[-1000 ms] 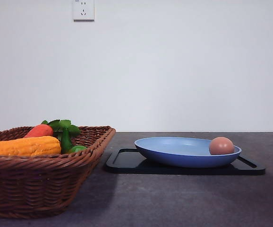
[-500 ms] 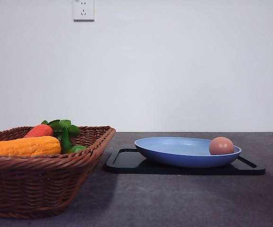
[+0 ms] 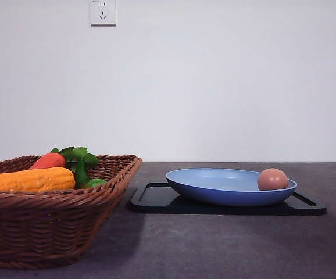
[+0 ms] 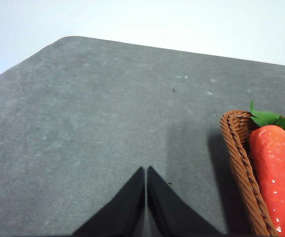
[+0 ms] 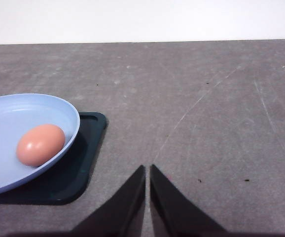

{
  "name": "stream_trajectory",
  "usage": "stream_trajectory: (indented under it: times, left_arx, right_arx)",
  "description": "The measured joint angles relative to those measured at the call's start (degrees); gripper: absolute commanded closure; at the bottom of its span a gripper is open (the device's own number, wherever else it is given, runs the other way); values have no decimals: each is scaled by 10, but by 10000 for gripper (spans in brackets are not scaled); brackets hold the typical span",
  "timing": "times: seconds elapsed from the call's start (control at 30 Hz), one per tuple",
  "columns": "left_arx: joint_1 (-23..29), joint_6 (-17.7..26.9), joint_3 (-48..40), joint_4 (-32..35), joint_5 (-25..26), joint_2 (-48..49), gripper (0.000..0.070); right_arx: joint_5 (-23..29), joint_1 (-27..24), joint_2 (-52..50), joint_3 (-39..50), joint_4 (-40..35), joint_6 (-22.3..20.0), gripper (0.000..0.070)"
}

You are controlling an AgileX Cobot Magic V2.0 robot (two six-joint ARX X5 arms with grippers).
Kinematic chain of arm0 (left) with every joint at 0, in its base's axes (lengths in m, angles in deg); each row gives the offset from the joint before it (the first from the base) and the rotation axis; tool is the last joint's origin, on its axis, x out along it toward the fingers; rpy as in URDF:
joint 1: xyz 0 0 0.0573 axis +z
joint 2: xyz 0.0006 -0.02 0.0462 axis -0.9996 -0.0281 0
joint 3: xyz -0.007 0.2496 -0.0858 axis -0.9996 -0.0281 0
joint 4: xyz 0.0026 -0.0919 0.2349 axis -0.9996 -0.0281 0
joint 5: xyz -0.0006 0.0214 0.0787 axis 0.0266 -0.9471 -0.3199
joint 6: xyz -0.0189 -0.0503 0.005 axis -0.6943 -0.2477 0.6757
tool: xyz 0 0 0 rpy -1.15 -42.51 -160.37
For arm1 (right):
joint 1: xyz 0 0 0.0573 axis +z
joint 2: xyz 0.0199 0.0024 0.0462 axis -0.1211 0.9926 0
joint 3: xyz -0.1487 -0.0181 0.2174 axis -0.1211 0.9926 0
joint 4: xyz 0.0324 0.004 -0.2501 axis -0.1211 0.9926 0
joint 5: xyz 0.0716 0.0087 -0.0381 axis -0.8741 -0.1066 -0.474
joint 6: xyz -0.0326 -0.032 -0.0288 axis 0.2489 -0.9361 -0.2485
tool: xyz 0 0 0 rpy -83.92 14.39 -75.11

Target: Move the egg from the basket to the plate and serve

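The egg [image 3: 272, 179] is already sat in the plate [image 3: 214, 185], tucked against its right-hand rim, on the black tray [image 3: 156, 200]; the basket [image 3: 52, 229] is well apart with the carrot [image 4: 273, 173] left inside. Both the left gripper [image 4: 146, 197] and right gripper [image 5: 147, 197] are pinched closed with nothing held. For serving, the tray probably should be gripped low and moved level and slow, so the egg isn't rolled off.

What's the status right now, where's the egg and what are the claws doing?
Left gripper shut, empty, beside basket. Right gripper shut, empty, over bare table. Egg in plate, plate on tray. Nothing in the way.
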Motion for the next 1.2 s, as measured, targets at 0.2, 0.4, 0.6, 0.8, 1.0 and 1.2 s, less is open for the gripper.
stream_trajectory:
  times: [0.2,0.4,0.6,0.8,1.0,1.2]
  left_arx:
    - [0,0,0,0,0,0,700]
    - [0,0,0,0,0,0,700]
    - [0,0,0,0,0,0,700]
    - [0,0,0,0,0,0,700]
    - [0,0,0,0,0,0,700]
    - [0,0,0,0,0,0,700]
  right_arx:
    - [0,0,0,0,0,0,700]
    - [0,0,0,0,0,0,700]
    - [0,0,0,0,0,0,700]
    - [0,0,0,0,0,0,700]
    - [0,0,0,0,0,0,700]
    - [0,0,0,0,0,0,700]
